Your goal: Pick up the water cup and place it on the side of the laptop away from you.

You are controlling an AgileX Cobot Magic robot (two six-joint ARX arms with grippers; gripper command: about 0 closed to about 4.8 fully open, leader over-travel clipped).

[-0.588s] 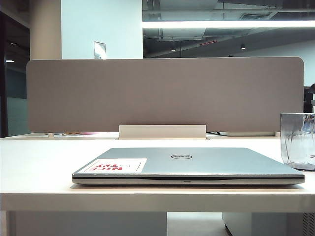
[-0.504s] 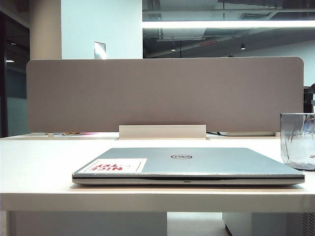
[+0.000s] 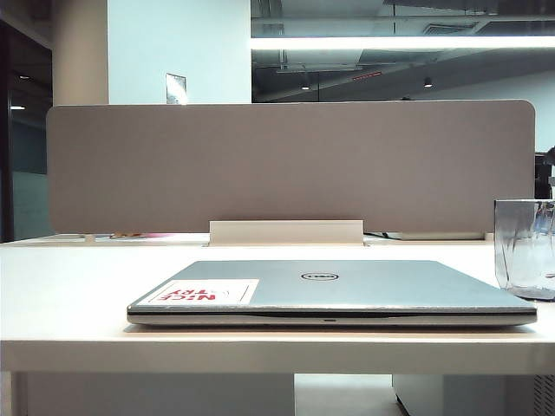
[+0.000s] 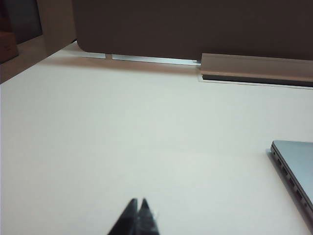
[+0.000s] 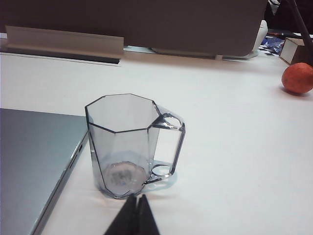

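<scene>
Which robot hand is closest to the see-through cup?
The right hand, shut, sits just in front of the water cup. The left hand, also shut, sees bare table, the partition and the laptop corner.

My exterior camera sits low, almost level with the bench (image 3: 78, 295), facing the laptop's (image 3: 347, 290) front edge and the grey partition (image 3: 286, 165) behind. My left wrist camera looks forward over its closed pincer (image 4: 138, 205), catching the laptop's corner at the lower right of the frame. My right wrist camera, over its closed pincer (image 5: 137, 201), faces the water cup (image 5: 127, 147) close up; all three share the laptop and partition.
</scene>
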